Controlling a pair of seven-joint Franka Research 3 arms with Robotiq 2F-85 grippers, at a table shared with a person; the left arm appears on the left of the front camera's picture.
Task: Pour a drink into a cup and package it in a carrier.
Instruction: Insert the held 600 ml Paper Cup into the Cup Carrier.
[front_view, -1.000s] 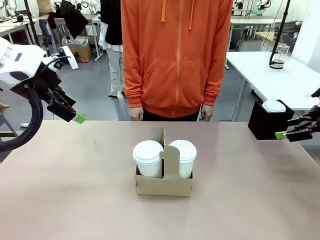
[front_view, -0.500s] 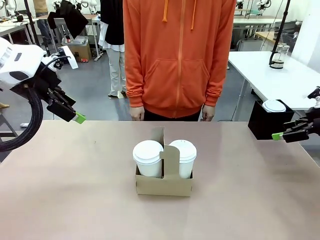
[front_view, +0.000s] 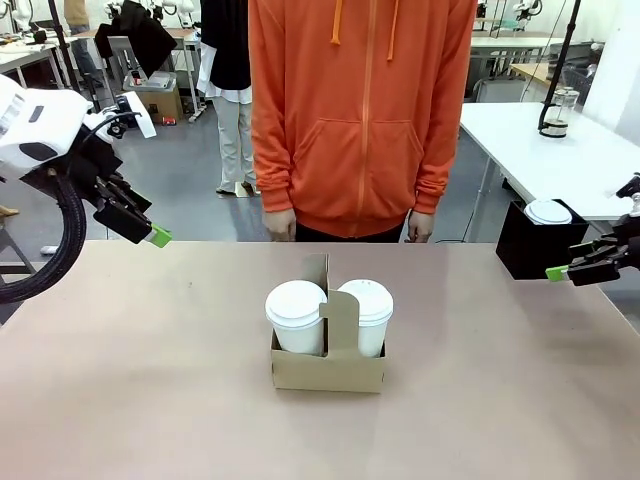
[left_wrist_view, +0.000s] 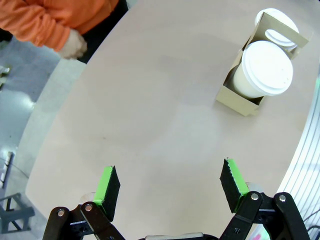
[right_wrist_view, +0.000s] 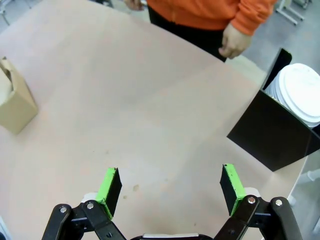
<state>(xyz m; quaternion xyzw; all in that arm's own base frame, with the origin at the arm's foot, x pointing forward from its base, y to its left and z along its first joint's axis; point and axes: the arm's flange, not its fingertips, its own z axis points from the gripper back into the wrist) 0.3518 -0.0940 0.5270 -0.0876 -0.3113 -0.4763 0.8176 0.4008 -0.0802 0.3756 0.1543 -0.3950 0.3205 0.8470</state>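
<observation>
Look at the centre of the front view: the carrier (front_view: 328, 366) sits on the surface (front_view: 150, 380) with two lidded white paper cups in its slots, the left cup (front_view: 297, 316) and its neighbour (front_view: 367, 315) either side of the upright handle panel. That reads as the packaging step already done.

Over the last second very little has shifted. Your right claw (front_view: 562, 270), at the right edge of the frame, has drifted a touch toward the middle and then edged back, while your left claw (front_view: 150, 234) at upper left has not moved. The person in the orange hoodie (front_view: 362, 110) has shifted slightly to the right, hands hanging at the far edge. I judge both arms are parked clear, so nothing remains but to leave the load alone.

Both claws stand spread as wide as they go, green pads well apart, nothing between them; you can see that in each wrist view, left (left_wrist_view: 170, 186) and right (right_wrist_view: 170, 187).

The carrier is matte brown cardboard, a low box with creased folds. The cups are smooth, slightly tapered paper with flat plastic lids. The surface is a dull pinkish-tan sheet, faintly speckled. A glossy black box (front_view: 530, 245) at right holds a stack of white lids (right_wrist_view: 301, 97).
</observation>
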